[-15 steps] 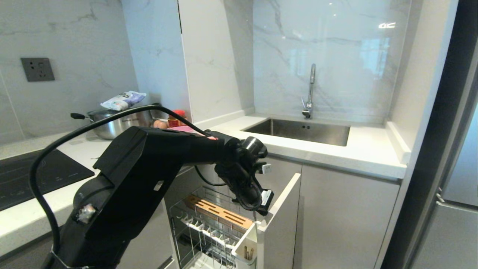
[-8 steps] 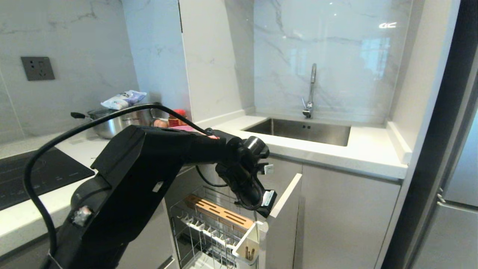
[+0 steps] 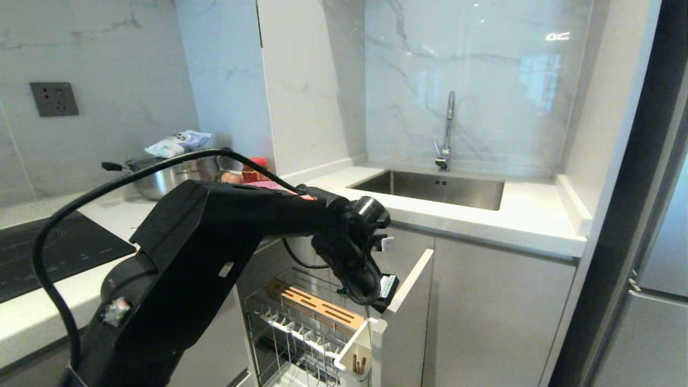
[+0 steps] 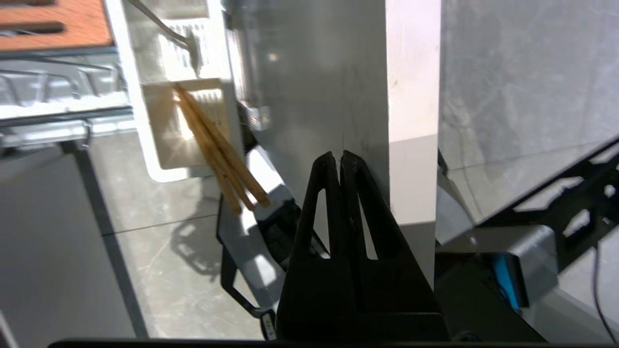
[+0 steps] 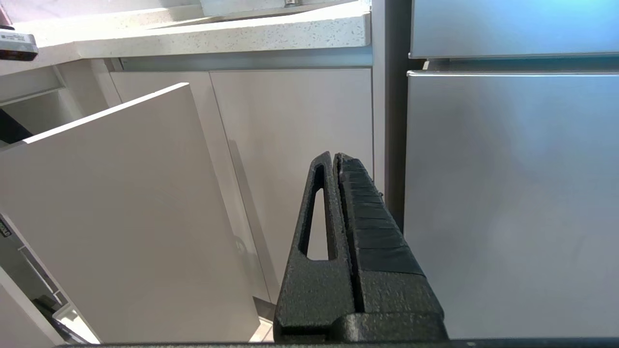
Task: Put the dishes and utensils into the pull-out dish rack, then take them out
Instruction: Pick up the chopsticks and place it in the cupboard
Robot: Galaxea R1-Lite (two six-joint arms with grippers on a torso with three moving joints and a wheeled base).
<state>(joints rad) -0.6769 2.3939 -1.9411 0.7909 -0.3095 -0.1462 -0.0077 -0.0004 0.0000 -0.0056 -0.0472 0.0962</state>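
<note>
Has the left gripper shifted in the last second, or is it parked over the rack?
Yes, slightly: the left gripper, shut, has edged right toward the drawer front panel, above the cutlery cup.

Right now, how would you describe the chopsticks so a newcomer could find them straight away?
Start at the sink and drop to the pulled-out dish rack below the counter. At its front corner, just behind the drawer front, sits a white cutlery cup. The chopsticks are the three thin wooden sticks leaning together in one compartment; a metal utensil occupies the next compartment.
</note>
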